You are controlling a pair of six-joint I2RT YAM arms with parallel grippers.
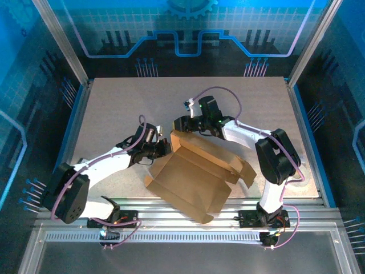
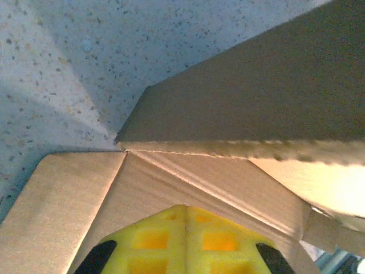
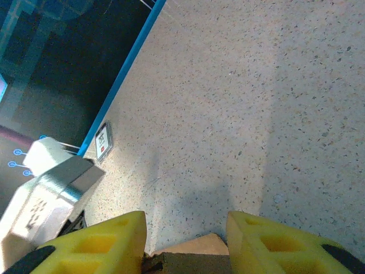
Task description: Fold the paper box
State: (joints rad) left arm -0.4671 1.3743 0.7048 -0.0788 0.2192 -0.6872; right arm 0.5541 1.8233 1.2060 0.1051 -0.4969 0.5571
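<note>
You have the table point(image 1: 114, 114) as the biggest thing, a speckled grey surface inside a blue frame. On it lies the box point(image 1: 194, 171), from the centre toward 5 o'clock. It is half formed: a raised wall runs along its far side, the flat panels spread toward you, and the corner at 6 o'clock hangs over the table edge above the metal rail point(image 1: 171, 220).

The left arm point(image 1: 97, 168) reaches in from 8 o'clock and the right arm point(image 1: 274, 157) bends in from 4 o'clock, over the far side of the box.

The left gripper point(image 1: 161, 149) is touching the box at the edge at 9 o'clock. In its wrist view you see the left gripper point(image 2: 185, 208) with the yellow pads point(image 2: 154, 240) closed against each other, above a crease where several panels of the box point(image 2: 239, 108) meet. You cannot tell if any cardboard is between them.

The right gripper point(image 1: 182, 124) is at the 11 o'clock corner of the box. In its wrist view the right gripper point(image 3: 186, 221) is moderately wide, and a corner of the box point(image 3: 202, 244) stands up between the fingers point(image 3: 114, 240).

A small white label point(image 3: 103, 141) lies on the table beside the blue edge.
</note>
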